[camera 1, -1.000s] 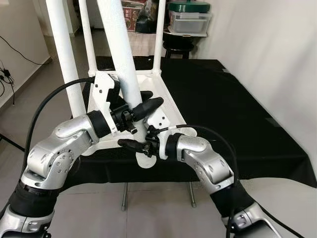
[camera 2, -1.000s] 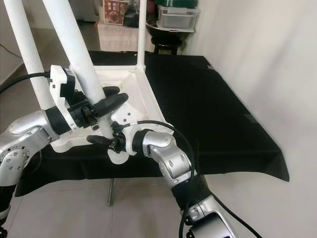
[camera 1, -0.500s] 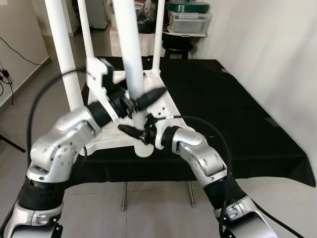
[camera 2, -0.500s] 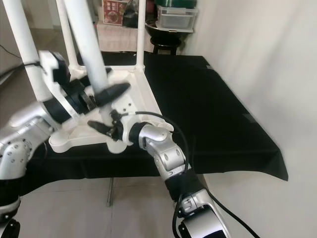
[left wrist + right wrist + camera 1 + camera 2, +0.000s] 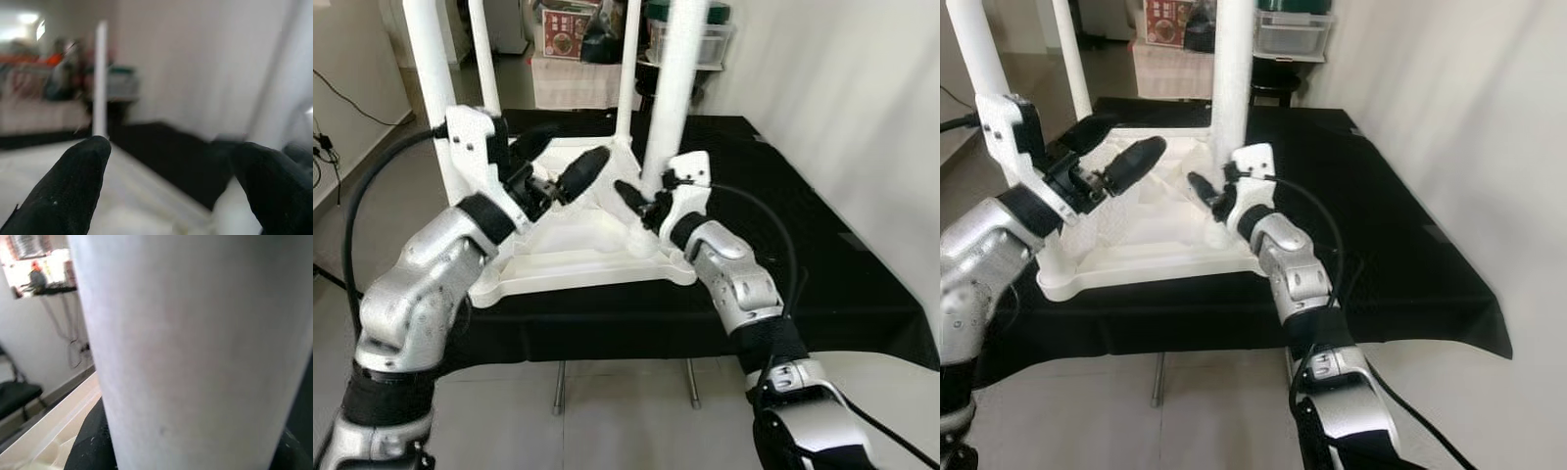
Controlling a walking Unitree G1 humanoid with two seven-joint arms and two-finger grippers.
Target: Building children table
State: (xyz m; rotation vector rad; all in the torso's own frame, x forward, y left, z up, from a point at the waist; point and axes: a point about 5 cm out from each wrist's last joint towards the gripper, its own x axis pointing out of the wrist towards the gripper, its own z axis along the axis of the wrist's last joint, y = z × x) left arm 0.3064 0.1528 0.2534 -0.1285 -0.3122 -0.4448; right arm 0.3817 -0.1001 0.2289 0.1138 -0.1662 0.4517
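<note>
The white children's table top [image 5: 563, 257] lies upside down on a desk [image 5: 783, 211] draped in black cloth. 3 white legs rise from its corner sockets: the near left leg [image 5: 429, 73], and 2 thinner-looking far legs [image 5: 628, 69] behind; the near right leg is held, not yet in its socket.

The right end effector [image 5: 641, 201] is at the foot of the near right leg; in its wrist view the leg sits between the black fingers [image 5: 93, 440], so it appears closed around the leg just above the socket. The left end effector [image 5: 558, 162] hovers over the middle of the underside, spread wide and holding nothing.

Judgement: assembly is well advanced, with 3 of the 4 legs standing. The near right leg is not yet seated. Remaining work is likely seating that leg and turning the table upright.

Materials: the top looks like moulded matte plastic with a raised rim, rounded corners and ribbed underside. The legs are smooth round tubes. The cloth is dull and flat.
</note>
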